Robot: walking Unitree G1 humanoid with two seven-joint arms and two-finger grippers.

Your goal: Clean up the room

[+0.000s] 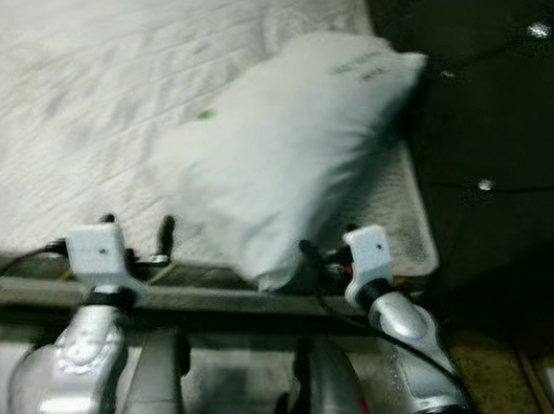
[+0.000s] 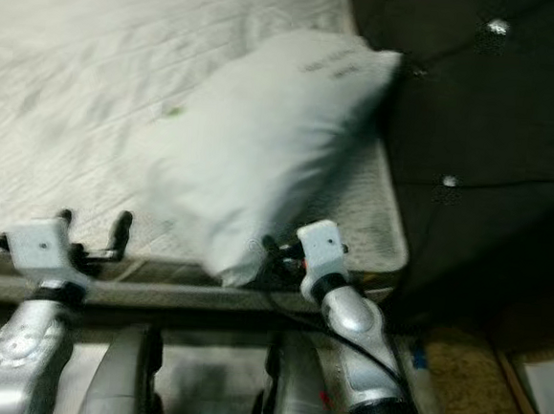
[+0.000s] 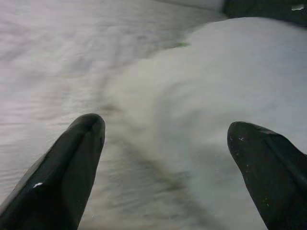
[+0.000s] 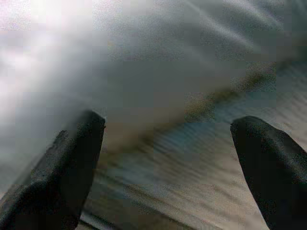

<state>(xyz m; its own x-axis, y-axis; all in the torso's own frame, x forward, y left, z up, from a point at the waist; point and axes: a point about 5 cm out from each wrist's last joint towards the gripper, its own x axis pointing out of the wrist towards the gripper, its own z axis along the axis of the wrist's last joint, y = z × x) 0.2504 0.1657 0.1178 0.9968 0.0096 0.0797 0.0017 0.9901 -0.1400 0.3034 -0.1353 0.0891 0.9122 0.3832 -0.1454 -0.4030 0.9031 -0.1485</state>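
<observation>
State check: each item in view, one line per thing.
Pillow: lying tilted on the mattress, its low corner at the near edge.
Mattress: bare, no sheet.
Left gripper: open, at the mattress edge, holding nothing.
Right gripper: open, beside the pillow's low corner.

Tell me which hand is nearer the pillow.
Right. The right hand sits at the pillow's lower corner; the left hand, open, stands off its left side.

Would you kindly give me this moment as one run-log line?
scene: white pillow on mattress corner | left gripper: open, beside pillow | right gripper: open, at pillow's near edge | grasp: none
</observation>
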